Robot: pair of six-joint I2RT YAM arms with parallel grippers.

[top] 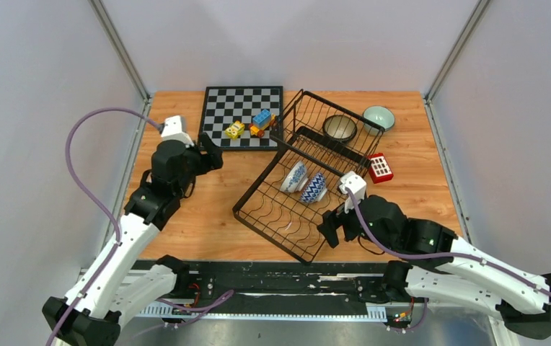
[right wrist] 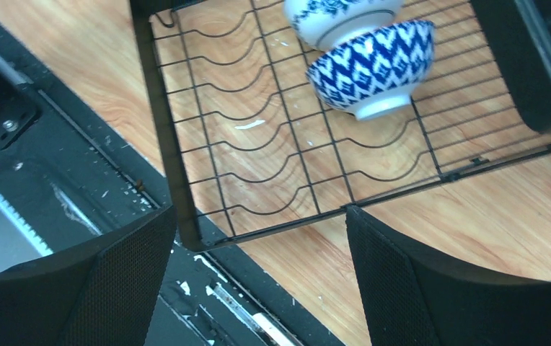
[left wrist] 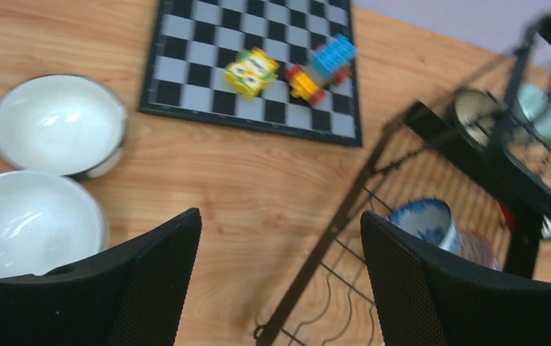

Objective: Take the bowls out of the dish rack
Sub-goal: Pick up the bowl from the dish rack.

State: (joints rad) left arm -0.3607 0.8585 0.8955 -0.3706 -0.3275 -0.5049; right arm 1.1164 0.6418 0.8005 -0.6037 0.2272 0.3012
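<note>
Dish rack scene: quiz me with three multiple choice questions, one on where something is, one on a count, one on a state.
1. Where is the dark bowl? A on the chessboard; B in the dish rack; C on the toy blocks.
2. How many blue-and-white bowls lie in the rack? A one; B four; C two.
3. The right gripper is: A open and empty; B shut on a bowl; C shut on the rack's rim.
Answers: B, the rack's wire walls surround it. C, two lie side by side on the grid floor. A, its fingers stand wide apart with nothing between them.
</note>
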